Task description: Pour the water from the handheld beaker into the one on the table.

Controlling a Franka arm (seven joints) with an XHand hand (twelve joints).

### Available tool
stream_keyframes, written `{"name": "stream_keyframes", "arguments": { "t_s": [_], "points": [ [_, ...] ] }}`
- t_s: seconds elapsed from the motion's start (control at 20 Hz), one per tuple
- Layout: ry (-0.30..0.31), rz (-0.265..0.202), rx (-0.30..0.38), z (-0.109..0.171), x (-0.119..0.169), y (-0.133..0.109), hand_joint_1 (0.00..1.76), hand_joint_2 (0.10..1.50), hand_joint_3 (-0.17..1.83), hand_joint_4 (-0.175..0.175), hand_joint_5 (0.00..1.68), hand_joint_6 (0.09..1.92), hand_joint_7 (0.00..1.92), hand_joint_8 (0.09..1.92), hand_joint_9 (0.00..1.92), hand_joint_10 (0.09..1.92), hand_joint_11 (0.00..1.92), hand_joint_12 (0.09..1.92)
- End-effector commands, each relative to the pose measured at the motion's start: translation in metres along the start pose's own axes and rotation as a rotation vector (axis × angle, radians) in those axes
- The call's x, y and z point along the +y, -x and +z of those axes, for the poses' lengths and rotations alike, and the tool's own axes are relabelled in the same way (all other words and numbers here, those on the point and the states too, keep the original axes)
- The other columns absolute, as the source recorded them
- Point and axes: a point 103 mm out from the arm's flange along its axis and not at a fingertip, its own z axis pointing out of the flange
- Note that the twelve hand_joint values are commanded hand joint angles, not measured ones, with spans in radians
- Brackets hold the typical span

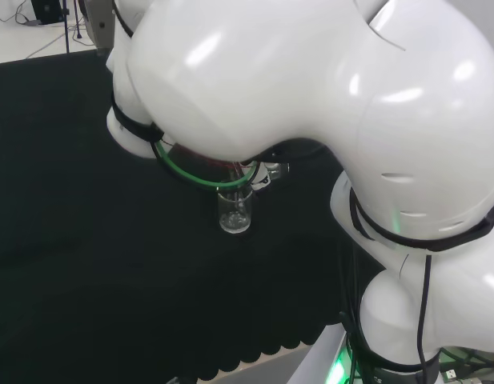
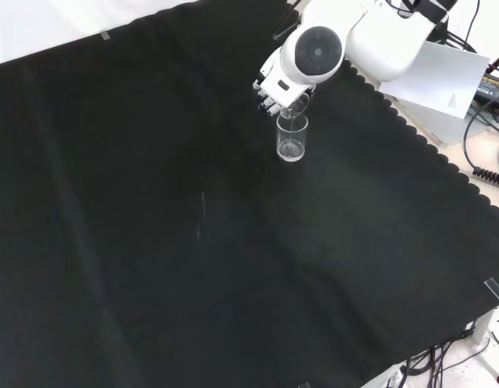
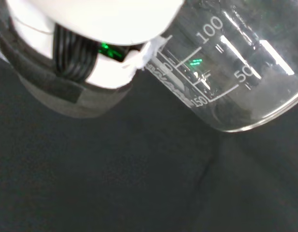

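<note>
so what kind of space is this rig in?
Looks like a robotics lab bench: black cloth over the table, a graduated glass beaker at the hand, another beaker standing below, cables and gear at the edge.

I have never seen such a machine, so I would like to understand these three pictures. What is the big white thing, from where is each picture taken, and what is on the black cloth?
The big white shapes are the links of one robot arm. In place of a gripper it carries a black and white hand with fingers.

The head view is taken from behind and above the arm's base, so the arm covers much of it. The front view looks down on the black cloth from the opposite side; the arm enters at the top. The wrist view comes from a camera at the wrist, very close.

On the cloth stands one clear beaker, upright. Just above it, in the front view, the hand holds a second, tilted beaker, with its lip at the standing one's rim. The wrist view shows this held glass large, with printed scale marks. Whether water is flowing I cannot tell.
</note>
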Motion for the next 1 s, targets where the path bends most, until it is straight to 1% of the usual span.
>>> {"name": "stream_keyframes", "arguments": {
  "t_s": [0.05, 0.2, 0.35, 0.5, 0.6, 0.7, 0.8, 0.9, 1.0],
  "points": [
    [-0.014, 0.018, -0.039, -0.003, -0.001, -0.002, 1.21, 0.75, 0.40, -0.112, 1.45, 0.24, 1.88, 0.09, 1.92, 0.12, 1.53, 0.47],
    [-0.024, 0.024, -0.054, -0.005, -0.001, -0.002, 1.21, 0.75, 0.40, -0.111, 1.45, 0.24, 1.88, 0.09, 1.92, 0.12, 1.53, 0.47],
    [-0.011, 0.028, -0.051, -0.004, -0.003, 0.000, 1.21, 0.75, 0.40, -0.111, 1.45, 0.24, 1.88, 0.09, 1.92, 0.12, 1.53, 0.47],
    [-0.014, 0.029, -0.047, -0.004, -0.003, 0.001, 1.21, 0.75, 0.40, -0.111, 1.45, 0.24, 1.88, 0.09, 1.92, 0.12, 1.53, 0.47],
    [-0.005, 0.028, -0.035, -0.004, -0.002, 0.001, 1.21, 0.75, 0.40, -0.111, 1.45, 0.24, 1.88, 0.09, 1.92, 0.12, 1.53, 0.47],
    [0.009, 0.026, 0.007, -0.004, -0.001, 0.003, 1.21, 0.75, 0.40, -0.111, 1.45, 0.24, 1.88, 0.09, 1.92, 0.12, 1.53, 0.47],
    [0.044, 0.028, 0.075, -0.002, -0.002, 0.009, 1.21, 0.75, 0.40, -0.111, 1.45, 0.24, 1.88, 0.09, 1.92, 0.12, 1.53, 0.47],
    [0.072, 0.027, 0.165, 0.000, -0.003, 0.017, 1.21, 0.75, 0.40, -0.110, 1.44, 0.24, 1.88, 0.09, 1.92, 0.12, 1.53, 0.47],
    [0.098, 0.020, 0.277, 0.002, -0.004, 0.025, 1.21, 0.75, 0.40, -0.110, 1.44, 0.24, 1.88, 0.09, 1.92, 0.12, 1.53, 0.47]
  ]
}}
